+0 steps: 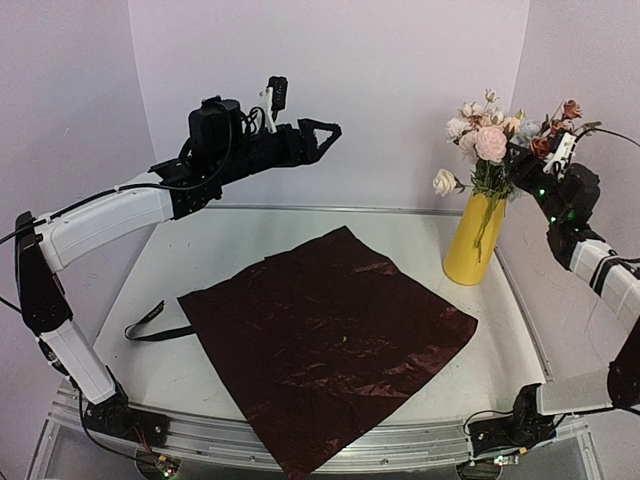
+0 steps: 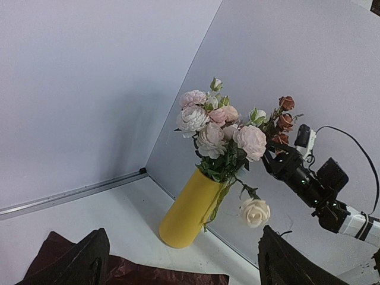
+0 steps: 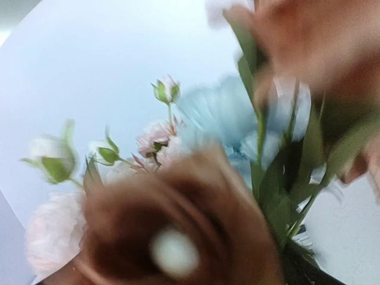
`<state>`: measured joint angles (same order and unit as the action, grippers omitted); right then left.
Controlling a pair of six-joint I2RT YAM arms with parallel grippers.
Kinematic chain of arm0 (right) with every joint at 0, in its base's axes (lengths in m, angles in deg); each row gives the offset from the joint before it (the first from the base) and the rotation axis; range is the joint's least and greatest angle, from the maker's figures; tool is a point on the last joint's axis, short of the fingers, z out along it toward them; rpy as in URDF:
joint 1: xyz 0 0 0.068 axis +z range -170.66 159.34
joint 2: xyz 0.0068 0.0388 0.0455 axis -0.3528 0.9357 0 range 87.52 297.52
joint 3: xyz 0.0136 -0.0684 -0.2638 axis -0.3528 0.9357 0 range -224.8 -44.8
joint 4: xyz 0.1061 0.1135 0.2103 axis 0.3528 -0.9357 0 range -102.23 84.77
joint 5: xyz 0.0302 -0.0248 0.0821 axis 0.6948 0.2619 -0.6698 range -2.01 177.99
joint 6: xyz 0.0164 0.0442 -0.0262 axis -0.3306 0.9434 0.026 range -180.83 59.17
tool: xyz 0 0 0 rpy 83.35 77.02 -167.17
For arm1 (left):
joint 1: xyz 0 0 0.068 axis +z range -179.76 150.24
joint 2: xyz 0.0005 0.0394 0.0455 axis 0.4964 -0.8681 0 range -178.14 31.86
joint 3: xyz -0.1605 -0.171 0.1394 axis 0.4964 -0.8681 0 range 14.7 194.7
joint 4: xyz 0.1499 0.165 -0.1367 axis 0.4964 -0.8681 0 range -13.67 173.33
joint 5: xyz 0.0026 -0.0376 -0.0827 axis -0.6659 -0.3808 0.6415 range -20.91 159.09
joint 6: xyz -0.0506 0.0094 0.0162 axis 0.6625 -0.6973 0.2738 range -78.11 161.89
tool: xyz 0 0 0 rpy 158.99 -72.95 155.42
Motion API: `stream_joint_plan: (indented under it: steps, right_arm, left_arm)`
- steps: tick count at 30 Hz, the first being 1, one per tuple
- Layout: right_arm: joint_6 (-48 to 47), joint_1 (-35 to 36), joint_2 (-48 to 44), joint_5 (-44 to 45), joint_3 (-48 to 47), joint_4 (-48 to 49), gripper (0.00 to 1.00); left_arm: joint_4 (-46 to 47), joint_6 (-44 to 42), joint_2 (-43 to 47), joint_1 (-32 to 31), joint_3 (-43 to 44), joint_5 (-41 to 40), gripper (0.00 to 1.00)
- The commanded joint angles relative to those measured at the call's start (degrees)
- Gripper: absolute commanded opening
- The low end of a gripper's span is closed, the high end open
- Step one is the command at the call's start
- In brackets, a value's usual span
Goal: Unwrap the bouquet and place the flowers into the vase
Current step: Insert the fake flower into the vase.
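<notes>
From above, the flowers [image 1: 490, 140] stand stems-down in the vase [image 1: 474, 245], which sits upright at the far right of the tabletop [image 1: 220, 250]. One cream bloom droops out over the left of the rim. The dark red wrap [image 1: 320, 340] lies spread flat in the middle and the black ribbon [image 1: 150, 322] trails beside its left corner, both discarded and well apart from the vase. The left fingers [image 1: 325, 125] are raised high and apart, holding nothing and parked clear of the work. The right fingers [image 1: 528, 160] are in among the rust-orange heads on the right of the bunch, likely at the point of release. Whether they are apart or together cannot be told.

The left wrist view looks across at the vase against the corner of the walls. Its own fingers frame the bottom edge, set wide. The right arm's tip touches the rust blooms.

The right wrist view is a blur of petals and stems pressed close to the lens, and no fingers can be made out.
</notes>
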<state>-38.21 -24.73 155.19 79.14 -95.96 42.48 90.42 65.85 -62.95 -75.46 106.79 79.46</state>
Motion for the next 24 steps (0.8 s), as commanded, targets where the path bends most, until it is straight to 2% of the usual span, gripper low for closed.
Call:
stream_joint_plan:
  steps: [1,5,10,14,16,24]
  right_arm:
    - [-0.9,0.3,-5.8,-0.6,-0.8,-6.5,0.90]
    - [-3.0,0.3,-8.4,0.9,-0.4,-11.8,0.88]
    - [-3.8,0.3,-9.1,3.3,-0.2,-13.5,0.68]
    - [-3.7,0.3,-8.4,3.6,-0.7,-14.6,0.65]
    - [-3.7,0.3,-7.7,4.1,-0.9,-14.6,0.61]
    - [-5.7,0.3,-0.7,3.8,-6.1,-13.9,0.56]
  left_arm:
    - [1.7,-0.4,2.6,0.3,-0.9,-0.5,0.88]
    - [1.7,-0.2,2.5,0.3,-0.9,-0.2,0.88]
    - [1.8,0.3,2.1,0.3,-0.8,0.6,0.88]
    - [1.8,0.6,2.2,0.3,-0.7,0.8,0.88]
    - [1.8,0.7,2.4,0.3,-1.0,0.7,0.88]
    - [1.9,0.5,3.6,0.3,-2.1,-0.1,0.88]
